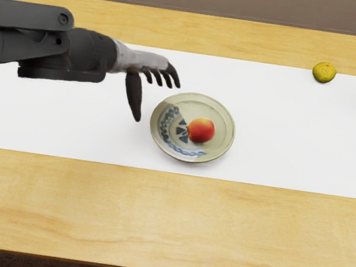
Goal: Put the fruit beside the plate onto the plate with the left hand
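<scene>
Though beside plate (226,118), left hand (145,74) empty.

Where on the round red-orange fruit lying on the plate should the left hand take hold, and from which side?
Probably its widest middle, from above: thumb on one side, fingers opposite. The red-orange fruit is round, with no stem showing, and it lies inside the plate, whose raised rim would hinder a low sideways approach by the open left hand.

Bright even light, faint soft shadows, slightly soft render
</scene>
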Robot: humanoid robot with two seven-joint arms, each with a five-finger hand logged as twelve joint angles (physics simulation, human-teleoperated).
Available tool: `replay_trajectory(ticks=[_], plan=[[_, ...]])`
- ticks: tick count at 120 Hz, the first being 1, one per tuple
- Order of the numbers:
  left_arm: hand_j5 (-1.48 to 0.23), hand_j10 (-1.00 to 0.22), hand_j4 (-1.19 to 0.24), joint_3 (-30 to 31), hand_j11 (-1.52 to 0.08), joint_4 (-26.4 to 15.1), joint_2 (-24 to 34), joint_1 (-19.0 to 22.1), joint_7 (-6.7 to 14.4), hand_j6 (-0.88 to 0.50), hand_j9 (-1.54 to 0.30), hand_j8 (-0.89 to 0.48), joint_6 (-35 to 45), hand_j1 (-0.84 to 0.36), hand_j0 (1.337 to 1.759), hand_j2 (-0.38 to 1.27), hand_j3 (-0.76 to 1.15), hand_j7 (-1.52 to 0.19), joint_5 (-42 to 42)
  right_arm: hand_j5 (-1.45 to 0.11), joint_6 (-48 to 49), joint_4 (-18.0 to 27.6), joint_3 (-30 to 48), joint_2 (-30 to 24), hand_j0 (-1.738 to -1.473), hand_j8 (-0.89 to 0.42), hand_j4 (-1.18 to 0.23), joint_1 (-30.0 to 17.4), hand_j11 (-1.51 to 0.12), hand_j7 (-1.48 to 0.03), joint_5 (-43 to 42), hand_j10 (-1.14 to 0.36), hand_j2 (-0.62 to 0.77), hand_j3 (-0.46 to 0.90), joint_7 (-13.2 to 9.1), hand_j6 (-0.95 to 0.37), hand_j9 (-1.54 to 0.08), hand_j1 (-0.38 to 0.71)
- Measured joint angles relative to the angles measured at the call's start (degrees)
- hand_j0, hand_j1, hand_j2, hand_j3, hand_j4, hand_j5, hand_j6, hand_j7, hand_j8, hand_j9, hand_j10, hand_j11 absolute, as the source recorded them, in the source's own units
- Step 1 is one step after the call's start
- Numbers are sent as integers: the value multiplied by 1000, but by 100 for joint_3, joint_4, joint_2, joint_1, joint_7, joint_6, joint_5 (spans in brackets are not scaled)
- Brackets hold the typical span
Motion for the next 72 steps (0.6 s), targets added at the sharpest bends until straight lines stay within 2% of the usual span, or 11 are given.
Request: replay_trajectory(ticks=[8, 16, 23, 30, 34, 46, 72], plan=[[-366, -280, -284, -376, -368, -181, 442, 218, -5, -273, -367, -273, -368, 18, 1658, 59, 0, -366, -163, -40, -1, 0, 0, 0, -1658, -31, -31, 0, -40, -40, 0, -31, -6, 0, 0, -31, -40, -312], [-359, -276, -278, -830, -360, -273, 799, 614, -14, -270, -360, -271, -872, 23, 1658, 58, 0, -359, -344, -40, 1, 0, 0, 0, -1658, -31, -31, 0, -40, -40, 0, -31, -6, 0, 2, -31, -40, -312], [-355, -273, -275, -1350, -356, -305, 1140, 1113, -20, -269, -355, -269, -1408, 26, 1658, 57, 0, -355, -467, -40, 0, 0, 0, 0, -1658, -31, -31, 0, -40, -40, 0, -31, -6, 0, 1, -31, -40, -312], [-352, -271, -273, -1950, -352, -287, 1215, 1659, -23, -268, -352, -268, -1953, 28, 1658, 56, 0, -352, -570, -40, 0, 0, 0, 0, -1658, -31, -31, 0, -40, -40, 0, -31, -6, 0, 1, -31, -40, -312], [-350, -270, -272, -2265, -351, -247, 1316, 1798, -24, -268, -351, -268, -2206, 29, 1658, 56, 0, -351, -662, -40, 0, 0, 0, 0, -1658, -31, -31, 0, -40, -40, 0, -31, -6, 0, 0, -31, -40, -312], [-347, -268, -269, -2873, -348, -104, 1910, 1869, -28, -267, -348, -266, -2620, 31, 1658, 55, 0, -347, -1052, -40, -2, 0, 0, 0, -1658, -31, -31, 0, -40, -40, 0, -31, -6, 0, 2, -31, -40, -312], [-344, -266, -266, -3786, -344, 633, 2158, 2747, -57, -266, -344, -265, -2846, 33, 1658, 55, 0, -344, -1911, -40, 0, 0, 0, 0, -1658, -31, -31, 0, -40, -40, 0, -31, -6, 0, 1, -31, -40, -312]])
